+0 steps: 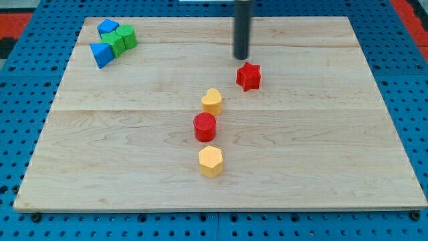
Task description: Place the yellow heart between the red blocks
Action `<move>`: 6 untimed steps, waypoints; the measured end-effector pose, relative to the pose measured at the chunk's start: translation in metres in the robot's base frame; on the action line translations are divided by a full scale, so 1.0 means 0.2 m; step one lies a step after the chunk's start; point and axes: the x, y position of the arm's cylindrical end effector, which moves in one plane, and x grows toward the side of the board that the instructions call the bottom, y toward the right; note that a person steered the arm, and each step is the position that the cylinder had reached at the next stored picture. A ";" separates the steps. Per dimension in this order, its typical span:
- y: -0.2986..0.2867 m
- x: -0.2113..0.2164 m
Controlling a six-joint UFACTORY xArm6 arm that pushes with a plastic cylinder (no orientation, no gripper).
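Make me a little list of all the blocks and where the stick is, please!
tip: my tip sits just above the red star, toward the view's top
red star: right of centre
yellow heart: down-left of the red star, just above the red cylinder
red cylinder: centre of the wooden board
yellow hexagon: below the red cylinder
blue blocks: top-left corner
green blocks: touching the blue ones

There are no words, numbers or signs to read here, not on the board (321,167), not on the blocks, and not on the blue table (13,120) around it
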 end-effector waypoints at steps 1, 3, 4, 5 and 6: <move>0.52 -0.10; 0.81 -0.04; 0.43 0.13; 0.25 0.10; 0.37 0.28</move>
